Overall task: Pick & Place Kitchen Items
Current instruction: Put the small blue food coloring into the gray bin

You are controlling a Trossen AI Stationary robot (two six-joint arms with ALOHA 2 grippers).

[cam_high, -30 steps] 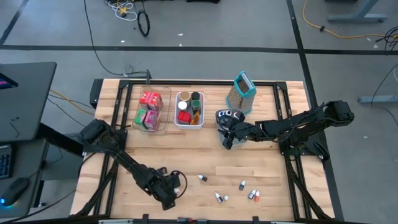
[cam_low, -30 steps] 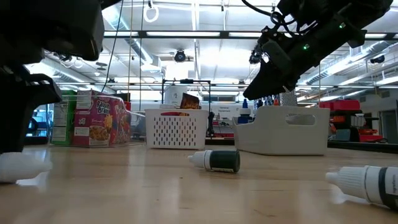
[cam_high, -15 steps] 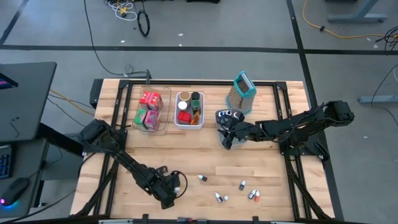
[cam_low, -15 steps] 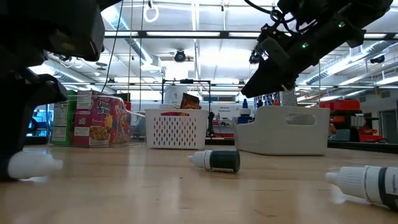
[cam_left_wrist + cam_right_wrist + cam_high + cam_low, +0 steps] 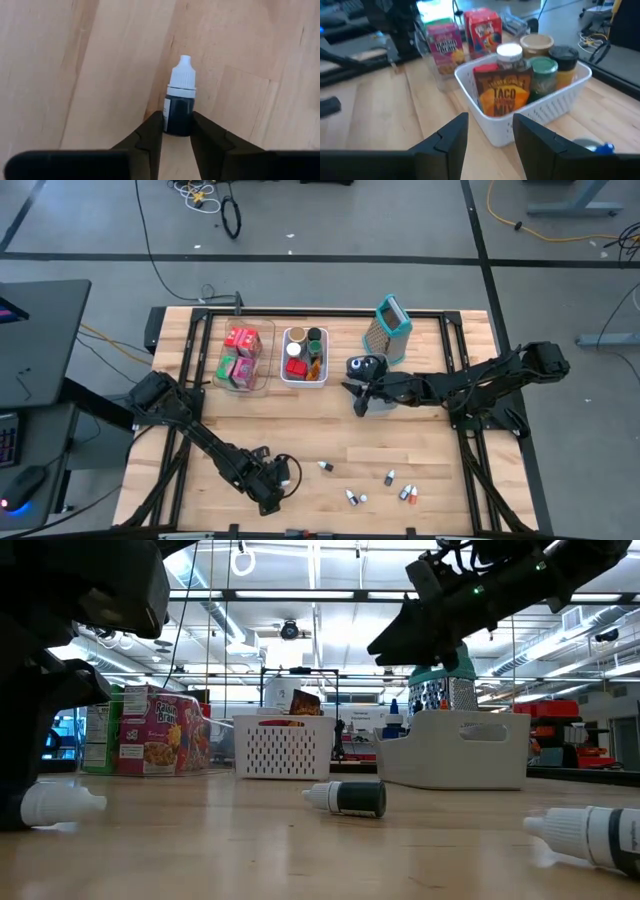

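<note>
The left gripper [image 5: 176, 131] is low on the wooden counter [image 5: 300, 430], well to the near side of the white bin [image 5: 304, 357]; its jaws are narrowed around the dark body of a small bottle with a white cap [image 5: 179, 100], one finger on each side, and they appear to touch it, though the contact is hard to confirm; in the low view that bottle [image 5: 60, 805] lies on its side on the counter; the left gripper in the high view [image 5: 275, 482] sits near the counter's front edge.

The right gripper [image 5: 358, 393] hangs above the counter just beside the grey bin [image 5: 366, 370], on the side toward the white bin; its jaws stand partly apart with nothing between them [image 5: 489, 131], facing the white bin [image 5: 540, 112].

The white bin holds a brown and orange taco mix packet [image 5: 498, 95] and several jars; beside it a clear bin [image 5: 240, 356] holds red and pink boxes; the metal grater [image 5: 389, 328] stands behind the grey bin.

More small bottles lie loose on the counter, well to the front of the white bin: several dark-bodied bottles [image 5: 346, 798], and a reddish one [image 5: 590, 835].
</note>
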